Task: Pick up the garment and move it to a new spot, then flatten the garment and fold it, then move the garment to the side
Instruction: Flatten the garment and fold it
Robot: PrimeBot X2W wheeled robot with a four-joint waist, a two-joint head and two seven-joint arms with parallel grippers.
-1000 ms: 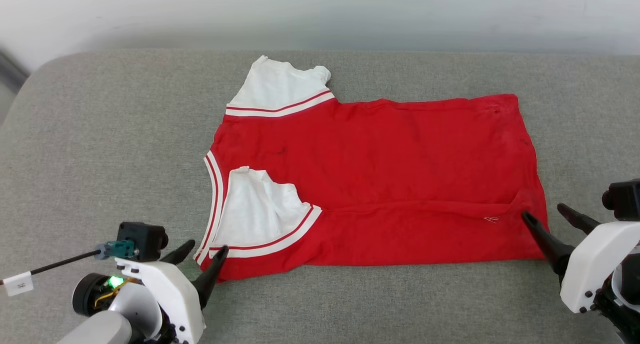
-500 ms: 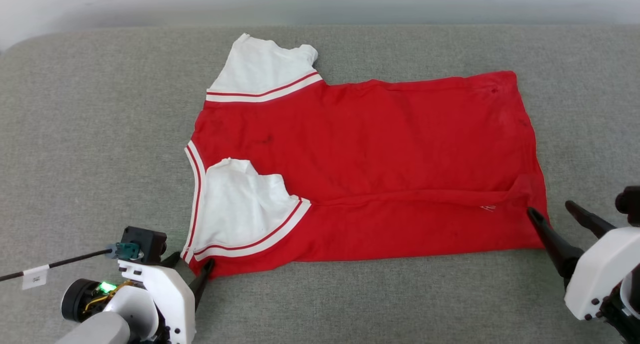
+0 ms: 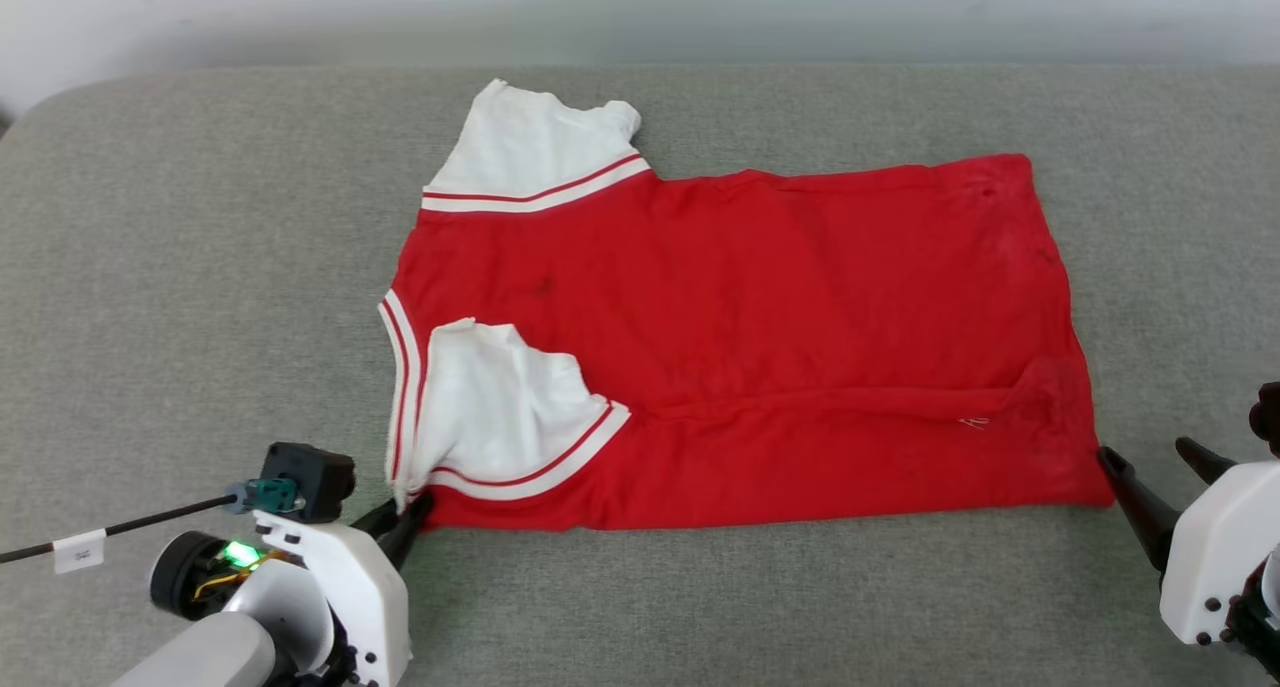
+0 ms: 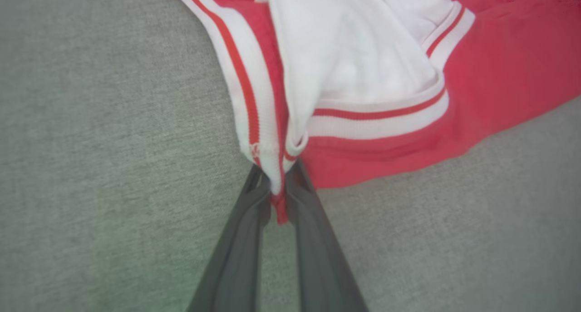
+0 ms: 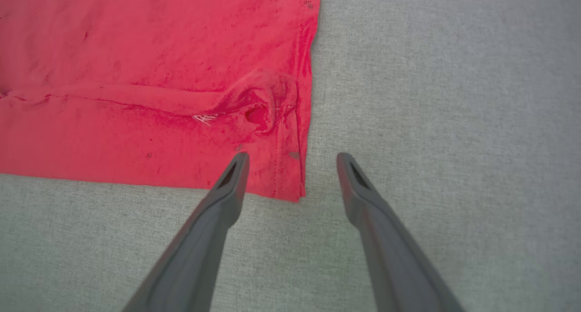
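We log the red jersey (image 3: 760,347) spread on the grey cushion (image 3: 200,267), collar to the left. The left claw (image 4: 278,198) is clamped on its near-left striped corner. The right claw (image 5: 292,157) stands apart, straddling the near-right hem corner, presumably for a paired lift.

The left gripper (image 3: 405,512) and right gripper (image 3: 1145,451) have white shells, dark screws and long dark fingers. A tagged black cable (image 3: 150,515) feeds the left.
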